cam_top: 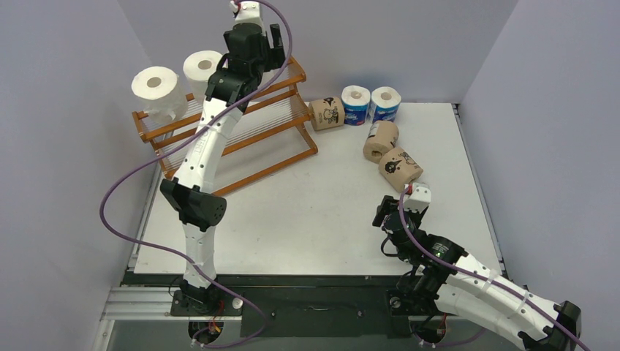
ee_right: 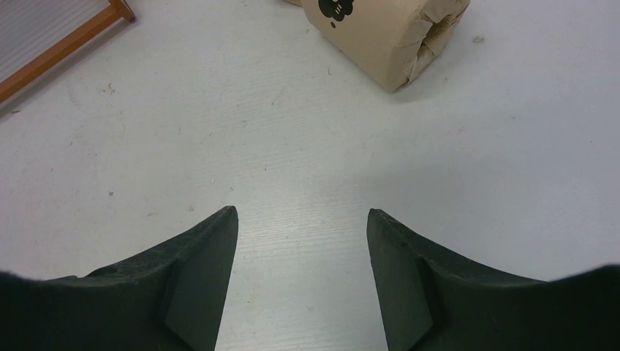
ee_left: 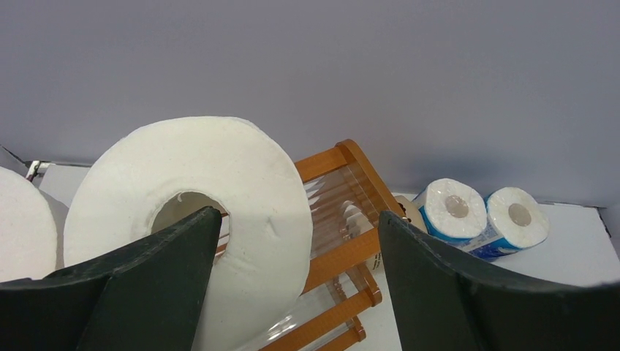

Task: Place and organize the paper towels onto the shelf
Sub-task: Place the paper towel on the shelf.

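You see eight rolls: three white rolls on the top tier of the shelf at 10 o'clock of the table; three brown rolls lying loose from 12 to 2 o'clock; two blue-and-white rolls side by side at 1 o'clock by the back wall. Your left gripper is released above the top tier, jaws wide, one finger in front of a white roll without clamping it; the left arm crosses the shelf and hides part of its tiers. Your right gripper is released and empty over bare table at 4 o'clock, the nearest brown roll just ahead.
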Controlling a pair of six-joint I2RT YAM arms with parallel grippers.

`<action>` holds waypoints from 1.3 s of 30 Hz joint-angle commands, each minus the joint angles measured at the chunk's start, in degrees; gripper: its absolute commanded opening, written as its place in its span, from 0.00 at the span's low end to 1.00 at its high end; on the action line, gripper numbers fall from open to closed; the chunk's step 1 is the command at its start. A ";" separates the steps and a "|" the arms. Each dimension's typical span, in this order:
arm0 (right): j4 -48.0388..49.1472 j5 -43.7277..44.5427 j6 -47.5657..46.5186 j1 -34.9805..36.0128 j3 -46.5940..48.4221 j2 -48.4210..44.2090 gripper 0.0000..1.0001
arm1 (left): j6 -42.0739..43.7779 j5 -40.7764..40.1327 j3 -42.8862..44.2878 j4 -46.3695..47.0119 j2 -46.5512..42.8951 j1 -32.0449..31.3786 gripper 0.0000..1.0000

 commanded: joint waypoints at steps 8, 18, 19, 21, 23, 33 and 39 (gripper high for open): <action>1.52 1.41 -0.26 -0.41 0.97 0.73 0.61 | -1.64 2.79 0.85 1.20 1.25 0.40 0.83; 1.64 1.39 -0.34 -0.42 0.94 0.58 0.61 | -2.17 3.20 0.74 2.00 1.60 0.35 0.90; 1.68 1.31 -0.34 -0.45 0.91 0.61 0.61 | -2.25 3.24 0.74 2.08 1.54 0.33 0.90; 1.65 1.34 -0.35 -0.50 0.89 0.58 0.61 | -2.39 3.33 0.61 2.33 1.41 0.33 0.92; 1.61 1.36 -0.39 -0.57 0.95 0.58 0.61 | -2.48 3.47 0.52 2.65 1.31 0.27 0.93; 1.60 1.25 -0.35 -0.50 0.94 0.55 0.61 | -2.52 3.88 0.47 3.05 0.71 0.11 0.96; 1.62 1.13 -0.43 -0.50 0.97 0.55 0.61 | -2.40 3.96 0.47 3.01 -0.53 -0.37 0.96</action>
